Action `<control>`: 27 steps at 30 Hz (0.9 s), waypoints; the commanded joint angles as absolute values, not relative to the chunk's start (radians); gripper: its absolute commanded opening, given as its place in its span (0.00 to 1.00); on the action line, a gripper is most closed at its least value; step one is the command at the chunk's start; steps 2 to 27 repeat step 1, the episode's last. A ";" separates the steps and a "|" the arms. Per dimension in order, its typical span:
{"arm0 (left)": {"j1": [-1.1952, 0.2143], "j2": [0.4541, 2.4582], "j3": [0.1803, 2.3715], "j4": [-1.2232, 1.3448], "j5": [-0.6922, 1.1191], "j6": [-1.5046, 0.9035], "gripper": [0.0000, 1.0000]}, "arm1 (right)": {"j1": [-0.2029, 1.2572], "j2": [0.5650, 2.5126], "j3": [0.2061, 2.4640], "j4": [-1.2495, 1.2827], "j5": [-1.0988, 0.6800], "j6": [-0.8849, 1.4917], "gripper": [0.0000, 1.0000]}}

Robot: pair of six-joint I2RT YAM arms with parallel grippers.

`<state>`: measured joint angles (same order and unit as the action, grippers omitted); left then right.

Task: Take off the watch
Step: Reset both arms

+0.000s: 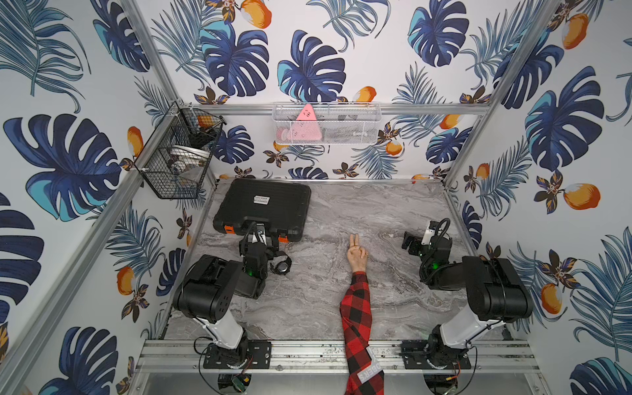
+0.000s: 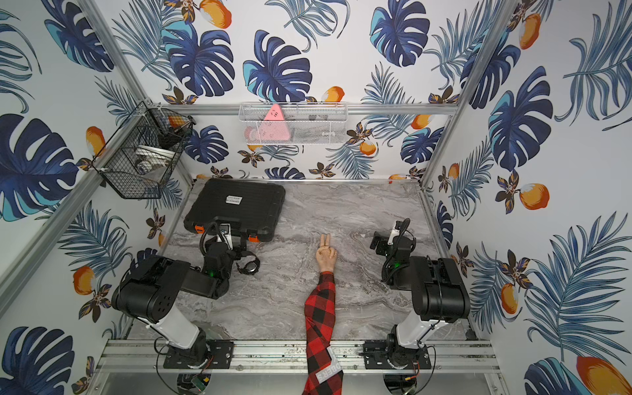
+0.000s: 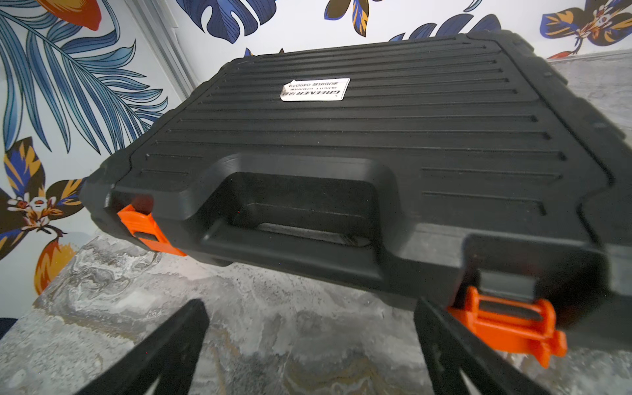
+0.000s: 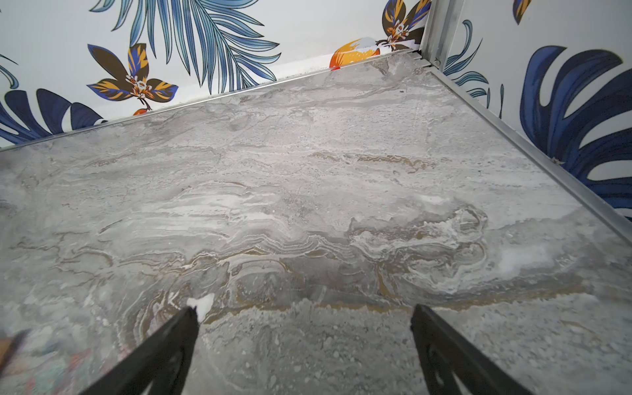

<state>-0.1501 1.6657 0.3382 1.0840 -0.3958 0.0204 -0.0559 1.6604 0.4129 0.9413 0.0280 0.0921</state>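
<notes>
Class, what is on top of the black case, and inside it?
A white label lies on the case lid. The case is shut, so its inside is hidden.

The left arm (image 1: 254,261) hides part of the watch (image 1: 282,266); its dial is too small to read.

My left claw (image 3: 309,307), fingers spread wide, faces a ribbed black plastic tool case (image 3: 342,136) on the grey marbled desk (image 3: 290,331); orange latches (image 3: 147,229) flank its recessed handle (image 3: 290,253), and a white label (image 3: 314,89) sits on its lid.
</notes>
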 commanded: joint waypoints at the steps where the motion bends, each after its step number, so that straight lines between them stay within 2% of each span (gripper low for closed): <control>1: -0.149 1.665 0.337 1.114 -0.395 0.018 0.99 | -0.055 1.662 0.415 0.948 0.017 0.075 1.00; 27: -0.149 1.665 0.337 1.114 -0.395 0.018 0.99 | -0.055 1.662 0.415 0.948 0.017 0.075 1.00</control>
